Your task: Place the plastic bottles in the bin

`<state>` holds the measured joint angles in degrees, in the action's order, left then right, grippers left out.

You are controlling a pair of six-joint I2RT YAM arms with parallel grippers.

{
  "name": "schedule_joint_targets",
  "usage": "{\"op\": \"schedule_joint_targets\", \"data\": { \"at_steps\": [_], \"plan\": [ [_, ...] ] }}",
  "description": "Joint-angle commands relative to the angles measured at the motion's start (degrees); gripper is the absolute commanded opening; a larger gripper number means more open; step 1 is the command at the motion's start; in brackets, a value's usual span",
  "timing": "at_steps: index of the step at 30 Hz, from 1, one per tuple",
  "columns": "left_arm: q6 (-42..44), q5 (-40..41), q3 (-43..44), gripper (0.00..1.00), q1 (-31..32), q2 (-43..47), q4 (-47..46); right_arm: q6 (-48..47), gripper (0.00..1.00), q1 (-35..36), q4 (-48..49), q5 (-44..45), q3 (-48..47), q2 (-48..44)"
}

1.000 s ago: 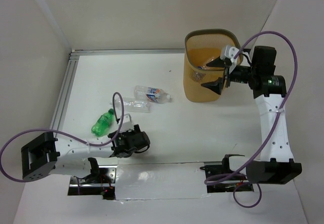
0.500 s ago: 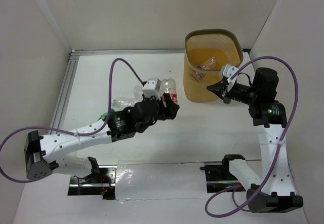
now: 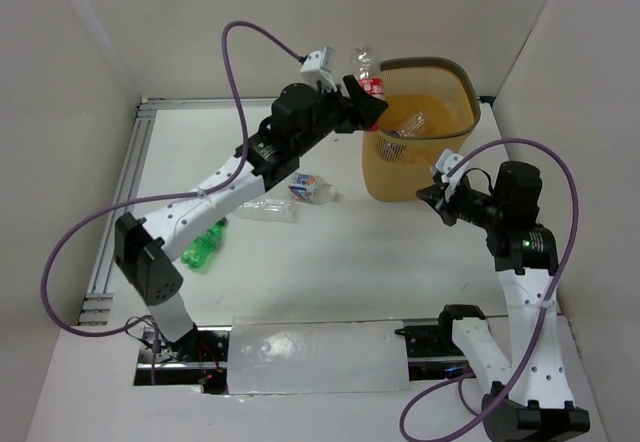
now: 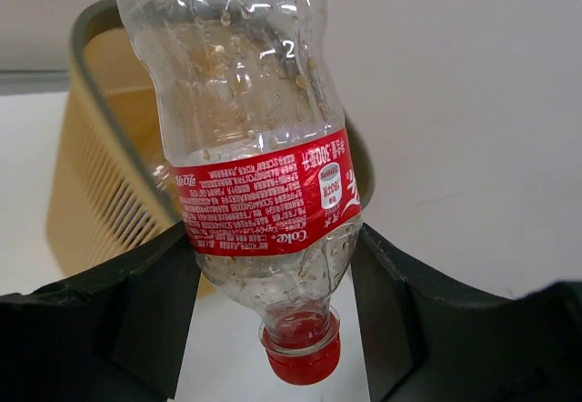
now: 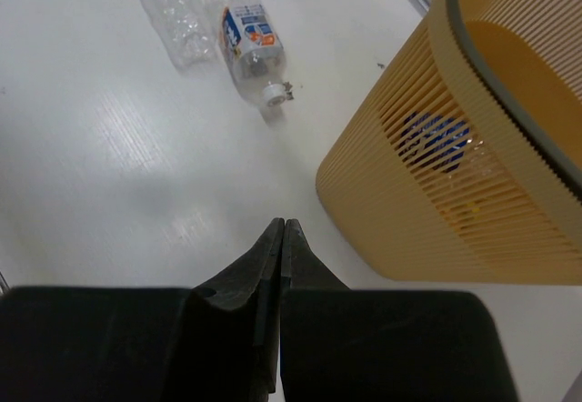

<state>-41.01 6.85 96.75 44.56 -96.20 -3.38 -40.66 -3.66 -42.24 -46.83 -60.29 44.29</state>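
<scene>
White table (image 3: pixel 330 272). Yellow bin (image 3: pixel 388 177) at far right, a clear bottle (image 3: pixel 412 124) lying inside. The left gripper (image 3: pixel 366 102) is up high at the bin's left rim, clamped on the red-label bottle (image 3: pixel 367 84). The right gripper (image 3: pixel 440 190) is pinched closed and empty, just beside the bin's near right wall. On the table left of the bin: blue-label bottle (image 3: pixel 308 187), unlabelled bottle (image 3: pixel 262 209), green bottle (image 3: pixel 203 247).

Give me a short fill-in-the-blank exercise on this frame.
1. The left hand holds a clear Coke bottle with a ____ label.
2. The right hand is ____ and empty.
3. The leftmost lying bottle is ____ in colour.
Missing words: red; shut; green.
</scene>
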Motion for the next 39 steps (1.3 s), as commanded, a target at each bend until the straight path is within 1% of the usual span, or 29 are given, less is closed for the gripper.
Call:
{"op": "schedule_joint_targets", "data": {
  "at_steps": [1, 2, 5, 6, 7, 9, 10, 11, 13, 14, 15, 16, 17, 18, 20, 21, 23, 26, 28, 30, 33, 36, 37, 39],
  "plan": [
    [-2.7, -10.2, 8.3, 0.16, -1.7, -4.3, -7.8, -1.2, 0.0, -0.3, -1.0, 0.9, 2.1, -1.8],
    [-3.5, -11.0, 9.9, 0.16, -1.8, -7.6, -8.3, -1.2, 0.0, -0.3, -1.0, 0.9, 3.0, -1.8],
    [-6.6, -12.9, 14.5, 0.19, -3.0, -11.7, -10.2, -1.8, 0.0, -0.3, -2.2, 0.4, 3.7, -2.4],
    [-6.6, -13.4, 15.1, 0.22, -3.0, -13.8, -10.8, -1.8, 0.0, -0.3, -2.9, 0.4, 4.3, -2.4],
    [-7.4, -13.4, 15.7, 0.28, -3.0, -14.9, -10.8, -2.4, 0.0, -0.3, -3.6, -0.1, 4.3, -3.0],
    [-7.4, -12.8, 17.9, 0.31, -3.0, -16.9, -11.4, -2.4, 0.02, -0.3, -3.6, -0.1, 4.9, -3.5],
    [-7.4, -12.3, 18.9, 0.41, -3.0, -19.1, -10.6, -2.4, 0.04, -0.3, -3.6, -0.1, 5.6, -3.5],
    [-7.4, -11.3, 20.9, 0.48, -3.0, -20.2, -10.0, -2.4, 0.06, -0.3, -3.6, -0.1, 5.6, -3.5],
    [-6.7, -10.1, 22.9, 0.55, -3.0, -22.0, -8.0, -2.4, 0.11, -0.3, -3.6, -0.1, 6.3, -4.2],
    [-6.1, -8.9, 24.7, 0.6, -3.0, -23.4, -7.3, -1.9, 0.17, -0.3, -3.6, -0.1, 6.3, -4.7],
    [-6.1, -8.9, 25.6, 0.69, -2.5, -24.0, -6.7, -1.9, 0.2, -0.3, -3.6, -0.7, 6.8, -4.7],
    [-5.3, -8.3, 26.4, 0.73, -2.5, -24.6, -5.7, -1.9, 0.24, -0.3, -3.6, -0.7, 6.9, -4.7],
    [-4.6, -8.3, 28.1, 0.78, -2.5, -25.3, -5.1, -1.9, 0.31, -0.8, -3.6, -0.7, 6.9, -4.7],
    [-4.6, -7.6, 28.8, 0.87, -2.5, -25.3, -4.5, -1.9, 0.36, -0.8, -3.6, -0.7, 7.5, -5.3],
    [-4.0, -7.6, 29.4, 0.93, -2.5, -25.9, -3.9, -1.9, 0.47, -0.8, -3.6, -0.7, 7.5, -5.3],
    [-3.4, -7.1, 30.1, 1.0, -2.5, -25.9, -3.9, -1.9, 0.56, -0.8, -3.6, -0.7, 8.1, -5.3],
    [-2.8, -7.1, 30.1, 1.0, -2.5, -25.9, -3.9, -1.9, 0.69, -0.8, -3.6, -1.2, 8.1, -5.3],
    [-2.3, -7.8, 31.6, 1.0, -2.5, -25.9, -2.6, -1.9, 0.76, -0.8, -3.0, -1.9, 8.1, -4.6],
    [-1.6, -7.8, 32.1, 1.0, -2.5, -25.3, -2.1, -2.4, 0.76, -0.8, -2.5, -2.4, 8.1, -3.4],
    [-0.1, -8.3, 32.1, 1.0, -2.5, -23.5, -2.1, -3.6, 0.79, -0.8, -2.5, -3.5, 8.1, -2.7],
    [3.5, -8.3, 31.6, 1.0, -2.5, -20.2, -0.5, -9.2, 0.8, -0.8, -2.5, -7.0, 8.6, -1.3],
    [7.6, -8.3, 27.2, 1.0, -3.0, -12.7, 3.1, -13.5, 0.84, -0.8, -0.2, -9.2, 9.9, 0.2],
    [9.6, -7.0, 22.7, 1.0, -3.0, -7.3, 4.1, -15.6, 0.85, 0.6, 0.3, -9.2, 10.5, 1.0],
    [11.0, -5.2, 16.4, 1.0, -4.3, -0.9, 6.1, -16.8, 0.85, 2.7, 0.9, -7.8, 10.5, 4.4]
  ]
}}
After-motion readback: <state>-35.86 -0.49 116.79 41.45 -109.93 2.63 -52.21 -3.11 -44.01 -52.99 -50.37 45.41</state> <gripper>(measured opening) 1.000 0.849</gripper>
